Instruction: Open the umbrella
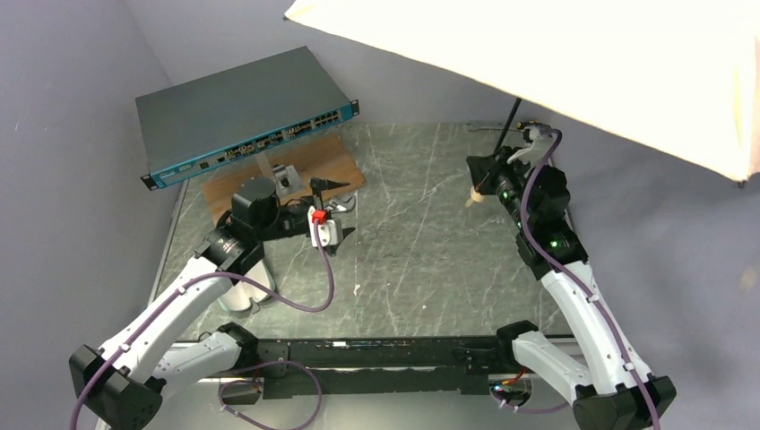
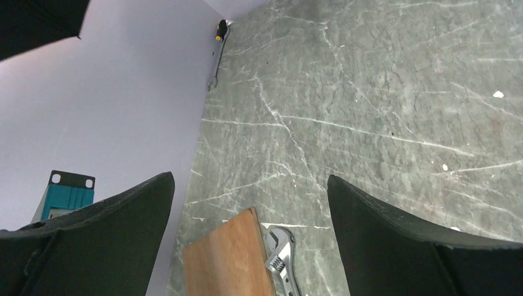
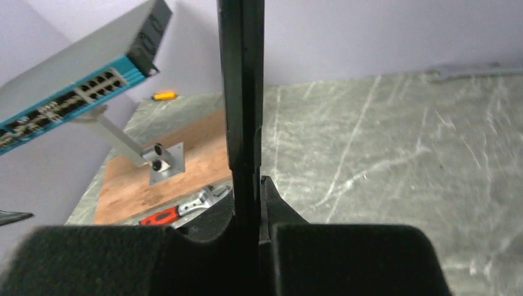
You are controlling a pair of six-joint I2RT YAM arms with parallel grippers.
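Note:
The umbrella stands open: its tan-beige canopy (image 1: pixel 582 63) spreads over the table's back right. Its black lining shows in the left wrist view (image 2: pixel 37 24). The thin black shaft (image 1: pixel 512 115) runs down from the canopy to my right gripper (image 1: pixel 488 175), which is shut on it. In the right wrist view the shaft (image 3: pixel 242 92) rises straight up from between the closed fingers of the right gripper (image 3: pixel 247 191). A small cream piece (image 1: pixel 475 195), probably the handle, shows just below the gripper. My left gripper (image 1: pixel 341 206) is open and empty over the table's left side, by the wooden board (image 2: pixel 228 259).
A teal-fronted network switch (image 1: pixel 242 112) stands on a metal post above the wooden board (image 1: pixel 305 170). An adjustable wrench (image 2: pixel 280 253) with a red handle (image 3: pixel 160 217) lies beside the board. Another wrench (image 2: pixel 216 61) lies at the back edge. A pale fabric piece (image 1: pixel 246 291) lies under the left arm.

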